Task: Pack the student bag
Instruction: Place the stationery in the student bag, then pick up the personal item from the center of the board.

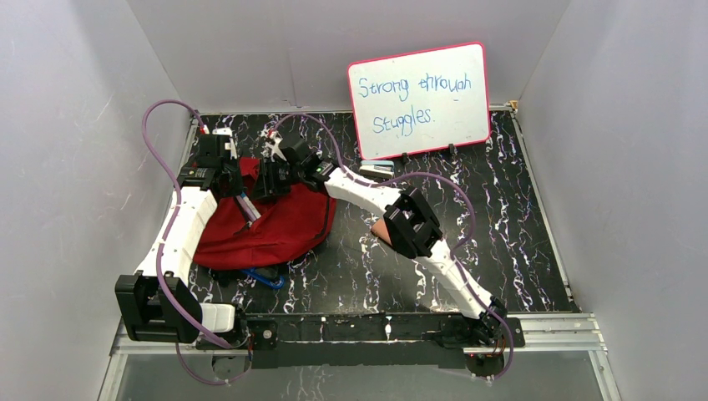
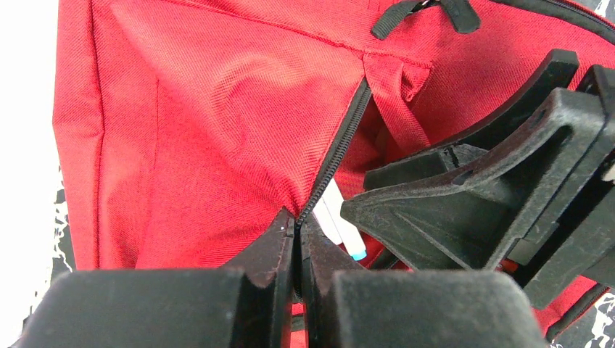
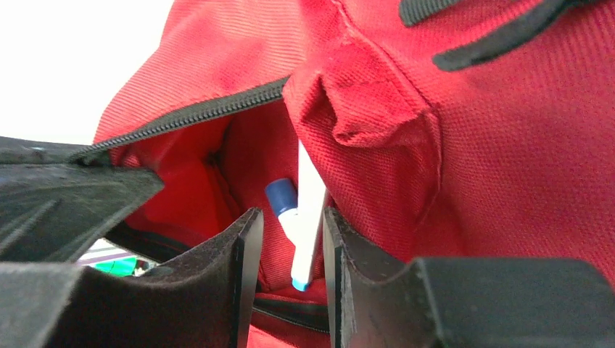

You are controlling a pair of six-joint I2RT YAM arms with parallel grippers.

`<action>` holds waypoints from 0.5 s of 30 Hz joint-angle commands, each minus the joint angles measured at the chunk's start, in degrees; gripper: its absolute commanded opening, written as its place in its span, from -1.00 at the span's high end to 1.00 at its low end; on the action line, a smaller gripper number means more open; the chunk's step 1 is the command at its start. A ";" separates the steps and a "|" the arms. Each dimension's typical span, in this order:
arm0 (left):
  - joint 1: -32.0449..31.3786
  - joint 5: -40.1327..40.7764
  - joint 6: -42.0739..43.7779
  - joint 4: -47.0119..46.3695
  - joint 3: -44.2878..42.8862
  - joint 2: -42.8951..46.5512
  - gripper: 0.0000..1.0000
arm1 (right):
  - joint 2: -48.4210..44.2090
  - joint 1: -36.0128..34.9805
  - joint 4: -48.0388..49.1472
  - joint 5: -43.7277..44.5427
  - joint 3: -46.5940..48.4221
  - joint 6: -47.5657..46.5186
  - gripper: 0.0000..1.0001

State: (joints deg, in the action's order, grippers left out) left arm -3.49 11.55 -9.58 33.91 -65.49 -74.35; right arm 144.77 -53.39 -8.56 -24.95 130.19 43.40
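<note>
Packing is being done at the backpack (image 1: 275,225), lying on the left of the table (image 1: 501,217). Its zipper edge (image 2: 341,145) is being pinched by the nearly closed left gripper (image 2: 297,225). Two pens (image 3: 308,210) are being released into the opening by the right gripper (image 3: 290,217), jaws parted, nothing clamped. A wallet (image 1: 378,229) is judged unpacked

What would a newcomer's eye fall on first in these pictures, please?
The red bag on the left of the table stands out, its zip open. In the right wrist view, blue-tipped white markers stick into that opening. A whiteboard reading "Strong through Stuggles." leans at the table's far edge.
</note>
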 commanded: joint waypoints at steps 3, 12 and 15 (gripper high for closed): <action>0.15 -0.16 0.00 0.23 -0.03 2.54 1.00 | -8.82 -0.25 2.47 2.56 -4.34 -5.51 0.10; 0.15 0.36 0.18 -0.12 0.41 2.85 1.00 | -30.47 0.55 3.72 13.20 -25.71 -20.45 0.10; 0.14 0.25 0.26 -0.39 0.36 2.76 1.00 | -38.19 2.07 4.23 17.99 -33.56 -26.64 -0.09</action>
State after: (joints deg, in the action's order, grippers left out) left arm -3.49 11.60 -9.58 33.87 -65.19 -74.30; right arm 117.64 -53.12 -8.62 -14.96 102.89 27.49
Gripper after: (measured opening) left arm 0.018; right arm 0.474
